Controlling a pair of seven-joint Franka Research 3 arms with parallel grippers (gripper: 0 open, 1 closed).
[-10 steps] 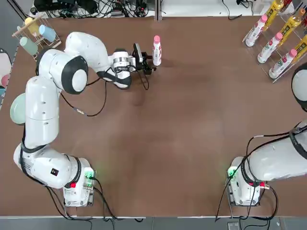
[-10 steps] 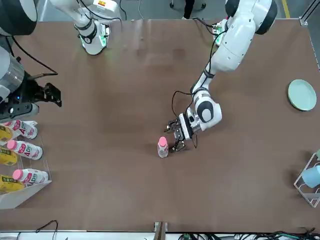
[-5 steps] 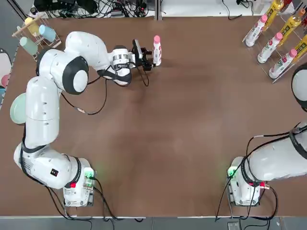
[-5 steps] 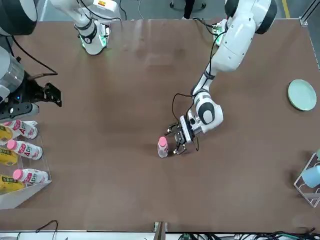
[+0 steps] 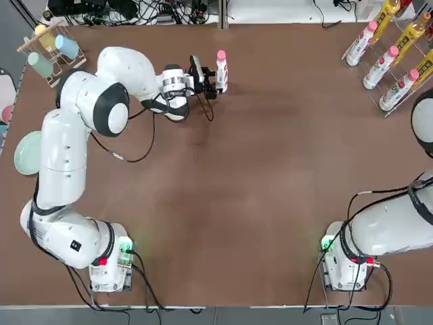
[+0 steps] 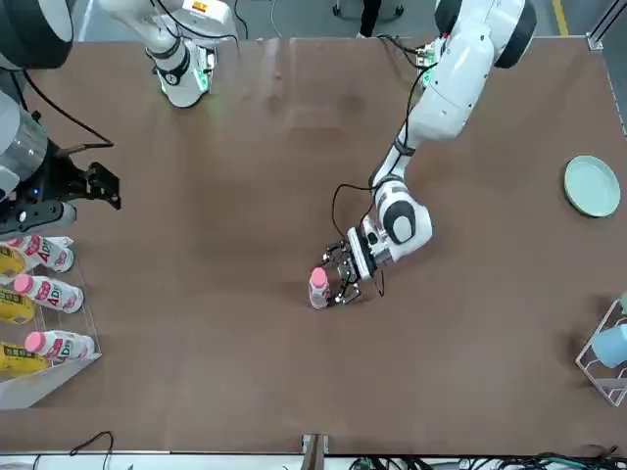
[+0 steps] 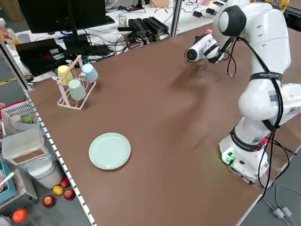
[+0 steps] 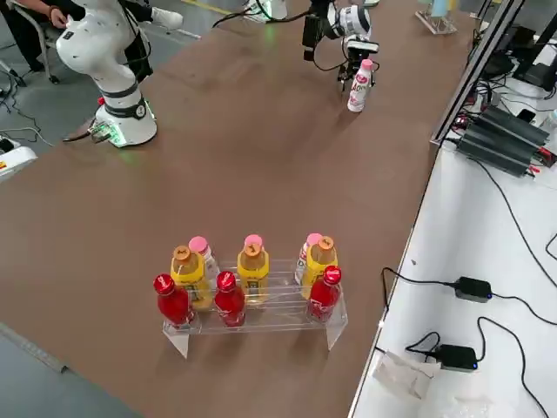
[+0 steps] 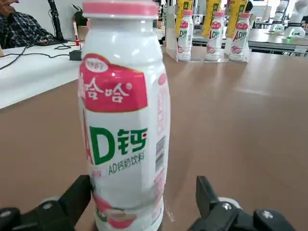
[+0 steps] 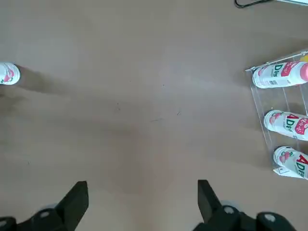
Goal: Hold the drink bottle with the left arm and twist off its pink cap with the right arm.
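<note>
The drink bottle (image 9: 126, 120) stands upright on the table (image 5: 237, 203), its pink cap (image 9: 120, 8) on. Right beside it, low down, is the left gripper (image 9: 144, 207), fingers spread on either side of the bottle's near face, apparently not gripping. Farther from the bottle, by the rack (image 5: 379, 88), the right gripper (image 10: 143, 207) hangs wide apart and empty. The step in hand looks like the left arm's grasp; next, it should ease onto the bottle and close before the right arm comes for the cap.

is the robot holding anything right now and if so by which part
Nothing is held: the left gripper is open around the drink bottle, and the right gripper is open over the table.
</note>
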